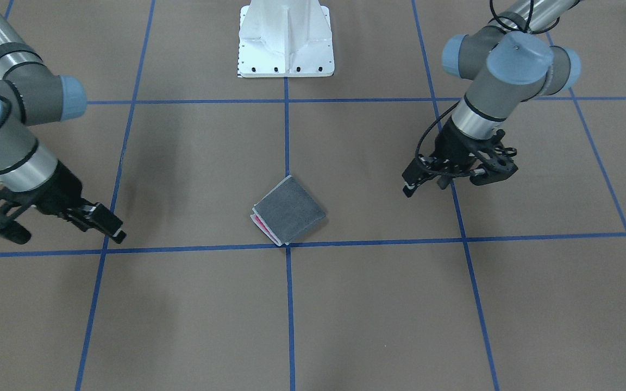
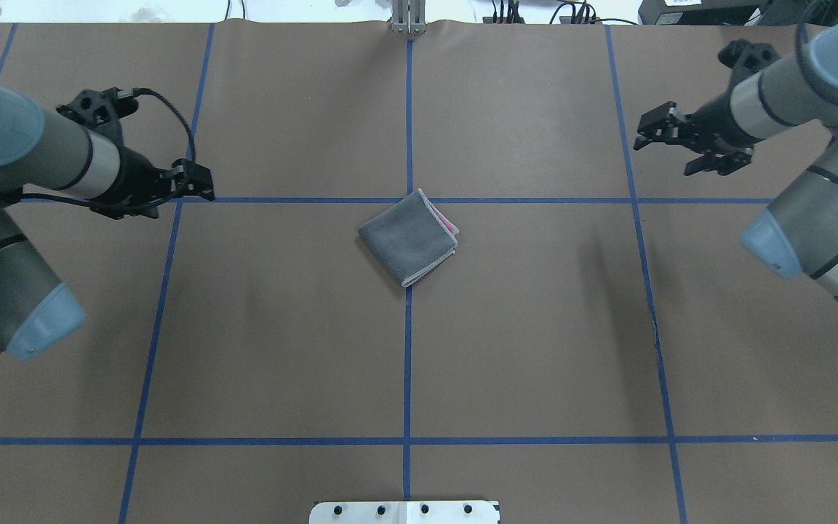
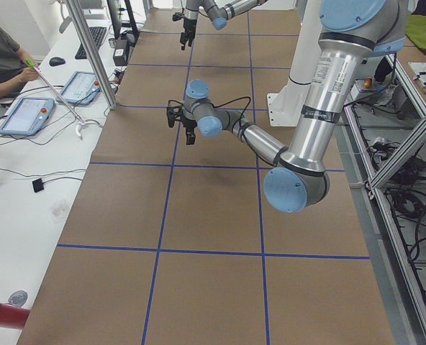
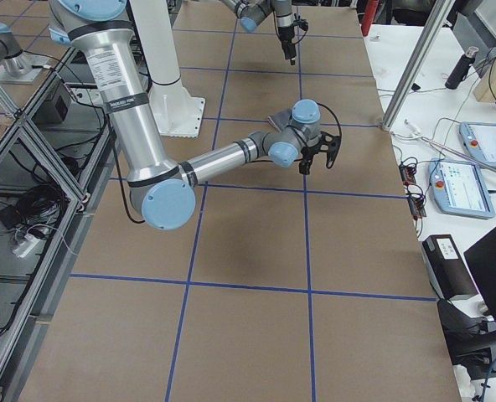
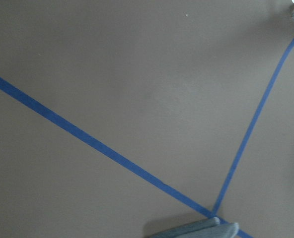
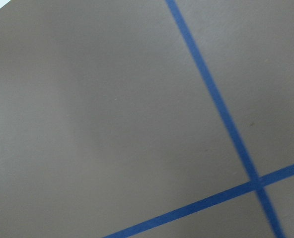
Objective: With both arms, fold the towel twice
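Observation:
The towel (image 2: 408,239) lies folded into a small square near the table's middle, dark grey face up, with a sliver of pink and light stitched edging along one side (image 1: 289,210). A strip of its edge shows at the bottom of the left wrist view (image 5: 194,231). My left gripper (image 2: 197,185) hovers well off to the towel's left, open and holding nothing (image 1: 419,183). My right gripper (image 2: 655,138) hangs far to the towel's right, also open and holding nothing (image 1: 104,222). The right wrist view shows only bare table.
Blue tape lines (image 2: 408,364) divide the brown table into squares. The white pedestal base (image 1: 286,38) stands at the robot's edge. Beyond the far edge are cables, a desk with tablets (image 3: 26,115) and a seated person (image 3: 1,61).

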`<act>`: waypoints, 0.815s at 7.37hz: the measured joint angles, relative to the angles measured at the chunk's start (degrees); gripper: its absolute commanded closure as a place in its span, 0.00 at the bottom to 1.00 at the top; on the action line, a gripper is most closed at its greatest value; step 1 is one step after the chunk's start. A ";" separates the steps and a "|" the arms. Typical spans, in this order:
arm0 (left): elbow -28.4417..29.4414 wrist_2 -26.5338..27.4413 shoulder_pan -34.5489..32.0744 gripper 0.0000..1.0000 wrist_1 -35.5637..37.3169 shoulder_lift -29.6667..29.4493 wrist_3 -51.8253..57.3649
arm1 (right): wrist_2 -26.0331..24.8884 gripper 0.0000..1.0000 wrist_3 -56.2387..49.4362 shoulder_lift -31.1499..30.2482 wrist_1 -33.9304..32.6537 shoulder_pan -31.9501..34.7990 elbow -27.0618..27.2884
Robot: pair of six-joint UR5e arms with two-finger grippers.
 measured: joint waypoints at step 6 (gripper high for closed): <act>3.55 -12.81 -22.86 0.00 7.82 17.66 56.58 | 7.04 0.00 -57.40 -9.32 -21.15 18.32 -0.74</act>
